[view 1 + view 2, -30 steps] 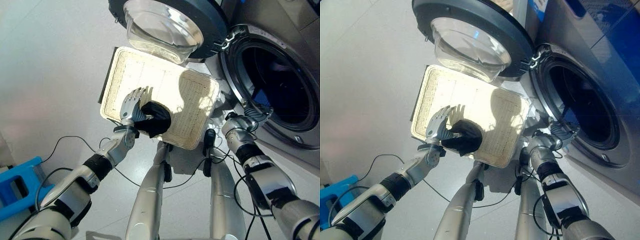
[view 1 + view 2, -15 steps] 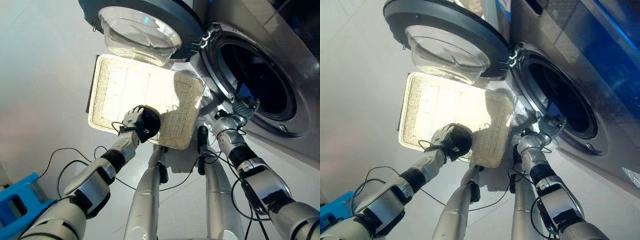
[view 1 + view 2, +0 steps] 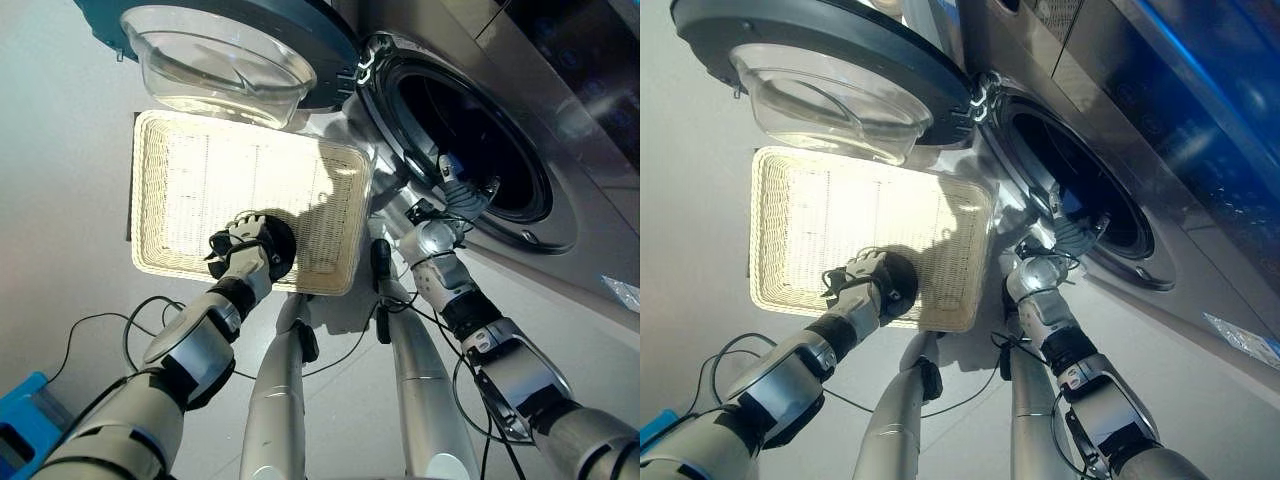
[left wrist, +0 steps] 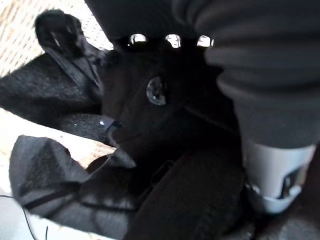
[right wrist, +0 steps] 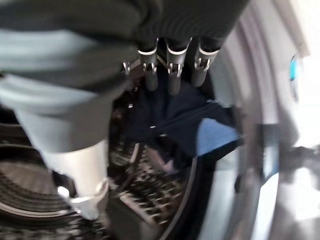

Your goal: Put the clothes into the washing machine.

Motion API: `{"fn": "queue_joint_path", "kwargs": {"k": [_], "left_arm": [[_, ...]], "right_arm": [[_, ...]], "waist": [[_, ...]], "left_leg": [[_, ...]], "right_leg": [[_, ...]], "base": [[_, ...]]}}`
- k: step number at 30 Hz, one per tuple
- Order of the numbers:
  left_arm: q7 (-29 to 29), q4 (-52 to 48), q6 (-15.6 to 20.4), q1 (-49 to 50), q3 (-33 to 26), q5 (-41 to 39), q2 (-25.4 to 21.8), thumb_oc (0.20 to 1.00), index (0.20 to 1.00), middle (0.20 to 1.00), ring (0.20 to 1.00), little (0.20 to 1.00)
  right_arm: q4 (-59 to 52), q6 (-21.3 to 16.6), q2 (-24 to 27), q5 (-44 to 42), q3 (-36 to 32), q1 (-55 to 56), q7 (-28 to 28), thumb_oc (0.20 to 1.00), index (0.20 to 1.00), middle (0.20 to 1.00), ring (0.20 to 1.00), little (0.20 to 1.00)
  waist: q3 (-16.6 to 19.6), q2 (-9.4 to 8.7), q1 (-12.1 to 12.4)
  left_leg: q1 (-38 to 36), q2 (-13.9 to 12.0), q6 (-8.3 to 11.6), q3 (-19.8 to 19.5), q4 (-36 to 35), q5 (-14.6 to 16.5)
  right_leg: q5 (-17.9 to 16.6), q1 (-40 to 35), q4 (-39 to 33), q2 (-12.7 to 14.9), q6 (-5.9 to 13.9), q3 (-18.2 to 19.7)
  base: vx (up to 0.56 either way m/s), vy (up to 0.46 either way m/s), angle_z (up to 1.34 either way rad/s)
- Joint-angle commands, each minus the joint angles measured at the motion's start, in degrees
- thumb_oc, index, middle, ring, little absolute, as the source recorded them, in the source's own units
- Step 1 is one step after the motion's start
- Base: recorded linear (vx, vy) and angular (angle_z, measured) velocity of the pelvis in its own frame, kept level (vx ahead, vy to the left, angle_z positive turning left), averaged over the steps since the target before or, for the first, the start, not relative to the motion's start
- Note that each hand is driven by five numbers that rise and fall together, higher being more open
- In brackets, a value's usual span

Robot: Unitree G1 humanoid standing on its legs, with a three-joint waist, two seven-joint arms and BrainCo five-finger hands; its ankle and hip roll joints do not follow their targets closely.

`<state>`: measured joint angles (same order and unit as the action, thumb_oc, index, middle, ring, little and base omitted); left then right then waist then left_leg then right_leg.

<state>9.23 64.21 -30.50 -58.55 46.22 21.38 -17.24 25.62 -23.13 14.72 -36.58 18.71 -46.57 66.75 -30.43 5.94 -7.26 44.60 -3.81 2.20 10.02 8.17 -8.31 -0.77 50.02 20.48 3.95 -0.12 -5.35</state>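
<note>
Left wrist view puts our left hand [image 3: 243,252] open against a black garment [image 4: 125,150] that rests in the pale wicker basket [image 3: 180,175] on the grey floor [image 3: 60,120]. Our right hand [image 3: 462,195] reaches over the washing machine's [image 3: 1200,200] drum opening, fingers fairly straight, over what seems to be blue cloth [image 5: 200,132] inside. We judge the pickup under way; next, lift and carry past the open door [image 3: 220,45].

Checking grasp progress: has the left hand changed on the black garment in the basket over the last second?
Yes. The left hand, earlier spread flat beside the black garment, now sits open on it at the near edge of the wicker basket.
</note>
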Motion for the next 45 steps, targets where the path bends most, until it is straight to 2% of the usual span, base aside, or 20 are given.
{"fn": "queue_joint_path", "kwargs": {"k": [1, 8, 13, 14, 16, 23, 27, 31, 33, 34, 35, 36, 37, 39, 40, 41, 42, 43, 44, 45], "left_arm": [[-6.42, 7.96, -5.61, 3.66, 0.94, 2.91, 0.48, 1.0, 1.0, 1.0, 1.0, 1.0], [-6.7, 9.36, -8.37, 4.48, 2.76, 4.23, -0.58, 1.0, 1.0, 1.0, 1.0, 1.0], [-12.82, 10.34, -8.93, 4.79, 3.88, 6.8, -1.13, 1.0, 1.0, 1.0, 1.0, 1.0], [-14.55, 10.72, -8.36, 5.17, 4.26, 7.56, -1.19, 0.2, 0.2, 0.2, 0.2, 0.2], [-15.38, 11.41, -7.63, 5.24, 4.9, 7.28, -1.22, 0.2, 0.2, 0.2, 0.2, 0.2], [-11.59, 14.6, -3.86, 4.92, 5.94, 4.37, -0.78, 0.2, 0.2, 0.2, 0.2, 0.2], [-7.52, 16.12, -1.08, 5.2, 5.65, 1.62, -0.37, 0.2, 0.2, 0.2, 0.2, 0.2], [-0.98, 16.86, 3.38, 5.23, 4.12, -4.65, -0.06, 0.2, 0.2, 0.2, 0.2, 0.2], [3.59, 17.35, 7.91, 5.04, 1.64, -9.02, -0.2, 0.2, 0.2, 0.2, 0.2, 0.2], [7.39, 17.95, 12.81, 5.04, -1.23, -12.25, -0.5, 0.2, 0.2, 0.2, 0.2, 0.2], [8.04, 18.07, 13.7, 5.08, -1.56, -12.96, -0.52, 0.2, 0.2, 0.2, 0.2, 0.2], [9.85, 18.18, 16.46, 4.97, -3.04, -14.38, -0.75, 0.2, 0.2, 0.2, 0.2, 0.2], [10.23, 18.19, 17.08, 4.93, -3.37, -14.51, -0.81, 0.2, 0.2, 0.2, 0.2, 0.2], [13.52, 17.91, 23.14, 4.5, -6.4, -16.23, -1.67, 0.2, 0.2, 0.2, 0.2, 0.2], [13.52, 17.91, 23.14, 4.5, -6.4, -16.23, -1.67, 0.2, 0.2, 0.2, 0.2, 0.2], [16.24, 17.31, 27.57, 4.33, -8.57, -17.86, -2.1, 0.2, 0.2, 0.2, 0.2, 0.2], [16.24, 17.31, 27.57, 4.33, -8.57, -17.86, -2.1, 0.2, 0.2, 0.2, 0.2, 0.2], [19.21, 12.7, 33.29, 4.37, -13.67, -21.32, -3.51, 0.2, 0.2, 0.2, 0.2, 0.2], [20.28, 11.44, 35.06, 4.53, -14.67, -21.94, -3.77, 0.2, 0.2, 0.2, 0.2, 0.2], [20.5, 10.02, 35.35, 4.78, -15.61, -22.04, -3.93, 0.2, 0.2, 0.2, 0.2, 0.2]], "right_arm": [[-7.79, -3.35, -2.19, 4.48, -2.78, 0.12, 0.49, 1.0, 1.0, 1.0, 1.0, 1.0], [-13.65, -4.71, -2.93, 3.6, -3.58, 3.14, -1.8, 1.0, 1.0, 1.0, 1.0, 1.0], [-13.48, -6.08, -2.8, 2.02, -4.84, 4.33, -2.23, 1.0, 1.0, 1.0, 1.0, 1.0], [-13.1, -6.12, -2.48, 1.69, -5.61, 4.38, -2.0, 1.0, 1.0, 1.0, 1.0, 1.0], [-12.51, -6.1, -2.41, 0.86, -6.1, 4.13, -2.05, 1.0, 1.0, 1.0, 1.0, 1.0], [-8.94, -7.22, -2.17, -2.06, -6.53, 3.09, -3.33, 1.0, 1.0, 1.0, 1.0, 1.0], [-7.08, -8.33, -2.03, -3.15, -6.42, 3.02, -4.53, 1.0, 1.0, 1.0, 1.0, 1.0], [-5.87, -8.73, -2.35, -3.27, -6.25, 2.94, -4.72, 1.0, 1.0, 1.0, 1.0, 1.0], [-5.41, -8.68, -2.37, -3.61, -6.19, 2.95, -4.77, 1.0, 1.0, 1.0, 1.0, 1.0], [-4.6, -8.82, -2.42, -4.04, -6.14, 2.99, -5.02, 1.0, 1.0, 1.0, 1.0, 1.0], [-4.47, -8.85, -2.46, -4.05, -6.11, 3.01, -5.07, 1.0, 1.0, 1.0, 1.0, 1.0], [-4.02, -9.04, -2.4, -4.32, -5.99, 2.98, -5.19, 1.0, 1.0, 1.0, 1.0, 1.0], [-3.9, -9.08, -2.36, -4.46, -5.95, 2.95, -5.25, 1.0, 1.0, 1.0, 1.0, 1.0], [-3.5, -8.66, -2.47, -4.52, -5.82, 2.74, -4.93, 1.0, 1.0, 1.0, 1.0, 1.0], [-3.5, -8.66, -2.47, -4.52, -5.82, 2.74, -4.93, 1.0, 1.0, 1.0, 1.0, 1.0], [-3.11, -8.58, -2.4, -4.68, -5.76, 2.71, -5.07, 1.0, 1.0, 1.0, 1.0, 1.0], [-3.11, -8.58, -2.4, -4.68, -5.76, 2.71, -5.07, 1.0, 1.0, 1.0, 1.0, 1.0], [-3.26, -8.24, -2.53, -3.57, -5.65, 3.38, -4.43, 1.0, 1.0, 1.0, 1.0, 1.0], [-3.58, -8.12, -2.57, -3.01, -5.64, 3.64, -4.12, 1.0, 1.0, 1.0, 1.0, 1.0], [-3.92, -7.99, -2.63, -2.52, -5.71, 3.95, -3.95, 1.0, 1.0, 1.0, 1.0, 1.0]], "waist": [[0.64, -3.53, 0.12], [0.64, -3.95, -0.44], [0.64, -3.95, -0.54], [0.64, -3.89, -0.45], [0.64, -3.9, -0.32], [0.64, -4.17, -0.22], [0.64, -4.26, -0.28], [0.64, -4.27, -0.24], [0.64, -4.28, -0.12], [0.64, -4.26, 0.03], [0.64, -4.26, 0.04], [0.64, -4.25, 0.13], [0.64, -4.24, 0.14], [0.64, -4.15, 0.4], [0.64, -4.15, 0.4], [0.64, -4.1, 0.62], [0.64, -4.1, 0.62], [0.64, -3.96, 1.2], [0.64, -3.92, 1.35], [0.64, -3.9, 1.46]], "left_leg": [[2.07, 3.51, 1.82, 3.79, 2.43, 2.2], [4.16, 3.03, 2.36, 3.57, 1.55, 1.49], [4.83, 2.92, 2.49, 3.22, 1.32, 1.34], [4.77, 3.0, 2.44, 3.02, 1.23, 1.41], [4.73, 3.02, 2.38, 2.98, 1.23, 1.42], [3.99, 3.01, 2.51, 2.59, 1.78, 1.6], [3.32, 2.92, 2.65, 2.59, 2.18, 1.78], [2.74, 3.01, 2.69, 2.36, 2.48, 1.93], [2.12, 3.03, 2.64, 2.27, 2.42, 1.94], [1.56, 3.11, 2.63, 2.1, 2.36, 1.95], [1.5, 3.12, 2.63, 2.06, 2.37, 1.95], [1.31, 3.14, 2.63, 1.95, 2.44, 1.99], [1.27, 3.15, 2.63, 1.92, 2.46, 2.01], [0.55, 3.22, 2.51, 1.72, 2.43, 2.14], [0.55, 3.22, 2.51, 1.72, 2.43, 2.14], [0.16, 3.22, 2.39, 1.63, 2.49, 2.27], [0.16, 3.22, 2.39, 1.63, 2.49, 2.27], [-0.64, 3.53, 2.22, 1.1, 2.87, 2.67], [-0.83, 3.63, 2.2, 0.94, 2.95, 2.78], [-1.01, 3.71, 2.15, 0.81, 2.98, 2.9]], "right_leg": [[-4.23, 1.28, -2.11, -2.2, 6.01, -1.33], [-5.19, 3.44, -2.97, -2.2, 6.27, -0.94], [-5.62, 4.04, -3.33, -1.99, 6.45, -0.73], [-5.69, 3.99, -3.41, -1.95, 6.56, -0.78], [-5.75, 3.96, -3.35, -1.86, 6.62, -0.97], [-5.47, 2.95, -3.15, -1.49, 6.41, -1.55], [-5.11, 2.27, -2.81, -1.4, 6.18, -1.63], [-4.74, 1.61, -2.51, -1.4, 5.96, -1.62], [-4.44, 1.06, -2.32, -1.46, 5.83, -1.63], [-4.21, 0.43, -2.36, -1.39, 5.68, -1.65], [-4.18, 0.35, -2.35, -1.39, 5.65, -1.65], [-4.06, 0.15, -2.28, -1.33, 5.58, -1.66], [-4.02, 0.11, -2.26, -1.31, 5.57, -1.68], [-3.58, -0.5, -1.95, -1.35, 5.44, -1.76], [-3.58, -0.5, -1.95, -1.35, 5.44, -1.76], [-3.2, -0.78, -1.53, -1.37, 5.29, -1.84], [-3.2, -0.78, -1.53, -1.37, 5.29, -1.84], [-2.47, -1.6, -0.83, -1.29, 5.15, -2.07], [-2.38, -1.78, -0.72, -1.29, 5.12, -2.09], [-2.23, -1.96, -0.65, -1.26, 5.1, -2.13]], "base": [[0.0, 0.0, 0.0], [0.0, 0.002, -0.01], [0.0, 0.0, 0.0], [0.0, -0.036, -0.01], [-0.01, -0.04, -0.01], [0.0, -0.01, 0.0], [0.02, -0.001, 0.05], [0.01, 0.002, 0.02], [0.0, 0.0, 0.0], [0.0, 0.0, 0.0], [0.0, 0.0, 0.0], [0.0, 0.0, 0.0], [0.0, 0.0, 0.0], [0.0, 0.0, 0.02], [0.01, 0.003, 0.05], [0.01, 0.001, 0.03], [0.02, -0.004, 0.09], [0.02, -0.007, 0.07], [0.02, -0.01, 0.08], [0.01, -0.017, 0.06]]}}
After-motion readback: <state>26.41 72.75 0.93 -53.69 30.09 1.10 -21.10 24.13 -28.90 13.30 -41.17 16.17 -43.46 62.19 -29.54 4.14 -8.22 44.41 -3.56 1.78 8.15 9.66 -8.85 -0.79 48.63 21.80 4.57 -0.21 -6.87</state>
